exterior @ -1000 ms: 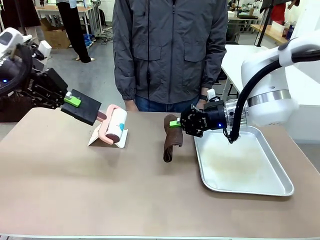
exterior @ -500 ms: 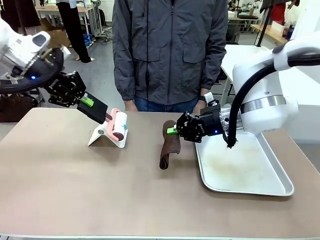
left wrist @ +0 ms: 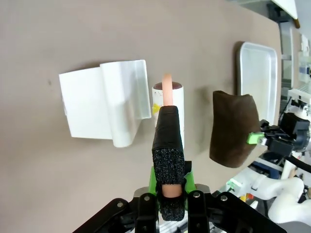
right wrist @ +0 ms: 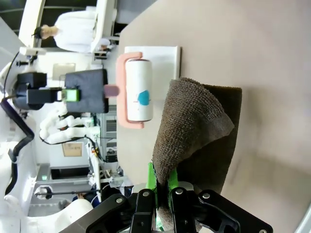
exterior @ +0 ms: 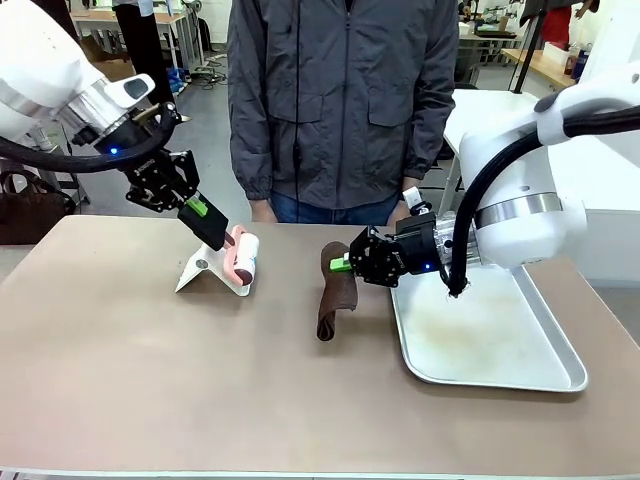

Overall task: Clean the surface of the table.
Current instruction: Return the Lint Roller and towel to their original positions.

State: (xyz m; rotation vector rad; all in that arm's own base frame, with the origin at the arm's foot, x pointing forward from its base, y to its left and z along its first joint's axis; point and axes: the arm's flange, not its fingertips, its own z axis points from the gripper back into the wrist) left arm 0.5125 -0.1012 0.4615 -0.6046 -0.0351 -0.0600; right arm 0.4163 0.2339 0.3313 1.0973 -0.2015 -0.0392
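Note:
A lint roller (exterior: pixel 243 257) with a pink frame and handle (left wrist: pixel 167 141) sits at the right edge of a white stand (exterior: pixel 203 272) on the brownish-tan table (exterior: pixel 200 390). My left gripper (exterior: pixel 200 212) is shut on that handle and tilts down from the upper left. My right gripper (exterior: pixel 345 264) is shut on the top of a brown cloth (exterior: pixel 335 292). The cloth hangs down with its lower end above the table, just left of the tray. In the right wrist view the cloth (right wrist: pixel 192 131) drapes from the shut fingers, with the roller (right wrist: pixel 138 92) beyond it.
A shiny metal tray (exterior: pixel 545 375) lies on the table's right half, under my right arm. A person in a grey jacket (exterior: pixel 340 100) stands at the far edge, between the roller and the cloth. The near half of the table is bare.
My left gripper came down and swung right, tipping the roller steeper against the stand. My right gripper carried the cloth a little to the left, away from the tray.

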